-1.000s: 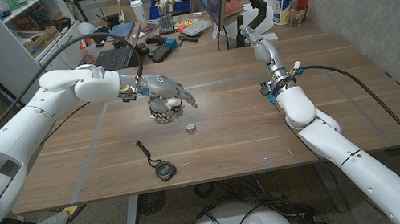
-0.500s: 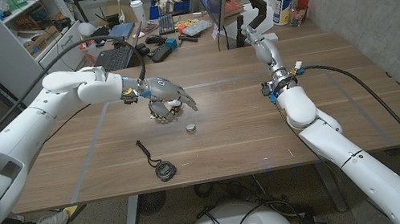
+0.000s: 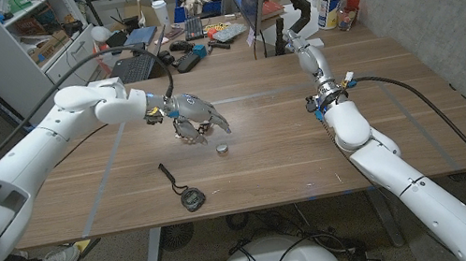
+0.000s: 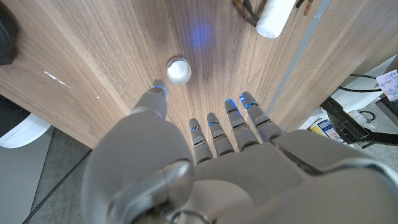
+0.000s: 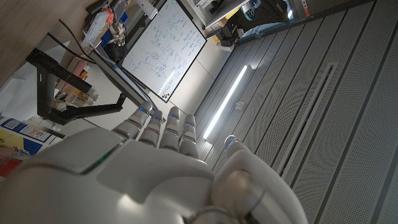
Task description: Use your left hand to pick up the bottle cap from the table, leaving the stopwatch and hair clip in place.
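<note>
**Left robot hand above the desk, cap lying free**

Cap first: the small round white bottle cap (image 3: 223, 148) lies on the brown wooden desk (image 3: 402, 121), near its middle, and nothing touches it. The left robot hand (image 3: 196, 118) hangs just beyond the cap on the far-left side, fingers spread and pointing down toward the wood, holding nothing. In the left wrist view the cap (image 4: 178, 70) sits just past the thumb tip (image 4: 157, 91), with bare wood between the cap and the other fingertips (image 4: 247, 99).

Under that robot hand, again to the far left of the cap, the brown tortoiseshell hair clip (image 3: 188, 136) is partly hidden, so its exact pose cannot be told. The black stopwatch (image 3: 190, 197) with its black cord lies to the near left of the cap, well apart from it.

The right robot hand (image 3: 297, 42) is raised over the far part of the desk, well to the far right of the cap. In the right wrist view its fingers (image 5: 163, 127) are straight and side by side, gripping nothing.
</note>
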{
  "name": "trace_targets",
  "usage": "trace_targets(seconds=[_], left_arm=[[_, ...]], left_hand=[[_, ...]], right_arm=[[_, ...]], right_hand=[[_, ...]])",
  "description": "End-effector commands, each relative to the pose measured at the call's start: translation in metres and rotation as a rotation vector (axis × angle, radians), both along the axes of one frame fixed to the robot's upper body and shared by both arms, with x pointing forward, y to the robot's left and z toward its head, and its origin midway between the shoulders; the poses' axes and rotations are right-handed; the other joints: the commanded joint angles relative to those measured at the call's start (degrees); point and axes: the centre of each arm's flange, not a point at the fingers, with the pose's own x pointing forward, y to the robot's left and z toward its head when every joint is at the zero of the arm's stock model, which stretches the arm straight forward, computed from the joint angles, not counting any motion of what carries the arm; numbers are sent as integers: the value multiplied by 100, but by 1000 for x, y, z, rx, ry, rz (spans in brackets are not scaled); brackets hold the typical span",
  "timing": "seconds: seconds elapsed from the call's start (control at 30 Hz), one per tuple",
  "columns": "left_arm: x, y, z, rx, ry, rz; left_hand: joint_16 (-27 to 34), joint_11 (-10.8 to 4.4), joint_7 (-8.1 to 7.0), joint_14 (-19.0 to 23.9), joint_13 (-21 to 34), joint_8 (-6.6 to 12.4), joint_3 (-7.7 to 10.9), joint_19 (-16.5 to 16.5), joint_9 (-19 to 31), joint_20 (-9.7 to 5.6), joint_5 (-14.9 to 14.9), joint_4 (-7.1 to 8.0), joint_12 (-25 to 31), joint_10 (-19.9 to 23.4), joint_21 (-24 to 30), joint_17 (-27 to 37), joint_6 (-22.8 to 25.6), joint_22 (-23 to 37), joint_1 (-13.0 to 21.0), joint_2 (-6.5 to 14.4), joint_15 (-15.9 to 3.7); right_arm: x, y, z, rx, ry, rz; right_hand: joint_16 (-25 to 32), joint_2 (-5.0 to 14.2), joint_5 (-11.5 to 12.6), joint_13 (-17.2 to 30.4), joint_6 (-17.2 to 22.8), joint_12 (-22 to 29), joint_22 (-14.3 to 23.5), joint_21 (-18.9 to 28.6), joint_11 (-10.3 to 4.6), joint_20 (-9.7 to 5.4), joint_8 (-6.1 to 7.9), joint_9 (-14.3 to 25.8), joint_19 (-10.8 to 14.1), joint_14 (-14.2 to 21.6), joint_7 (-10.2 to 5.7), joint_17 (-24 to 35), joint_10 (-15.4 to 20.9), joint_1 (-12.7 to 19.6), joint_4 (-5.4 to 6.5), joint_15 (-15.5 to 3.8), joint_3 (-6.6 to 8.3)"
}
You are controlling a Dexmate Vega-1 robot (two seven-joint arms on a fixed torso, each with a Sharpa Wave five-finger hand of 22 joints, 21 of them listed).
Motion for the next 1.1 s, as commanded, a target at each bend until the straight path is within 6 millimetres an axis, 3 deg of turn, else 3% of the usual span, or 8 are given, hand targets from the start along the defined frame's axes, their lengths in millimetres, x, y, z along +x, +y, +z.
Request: trace_targets(seconds=[0.03,1.1], left_arm=[[0,-1,-8,13,-15,7],[6,6,-27,78,-77,35]], left_hand=[[-5,-7,-7,54,20,-8,43,62,30,-30,-22,1,59,-14,5,20,-36,17,102,17,-513],[26,-71,-7,121,82,3,76,60,43,-84,-63,1,128,19,-7,145,-23,23,355,139,-577]], right_arm=[[-1,-2,-2,4,-1,-2],[-3,0,-3,14,-7,-8]], right_hand=[[3,4,54,21,49,-15,32,-2,-10,17,-18,14,33,16,2,15,47,-45,-7,18,-20],[3,2,57,21,58,-19,33,-19,-13,15,-18,14,38,17,-9,15,46,-50,-8,25,-27]])
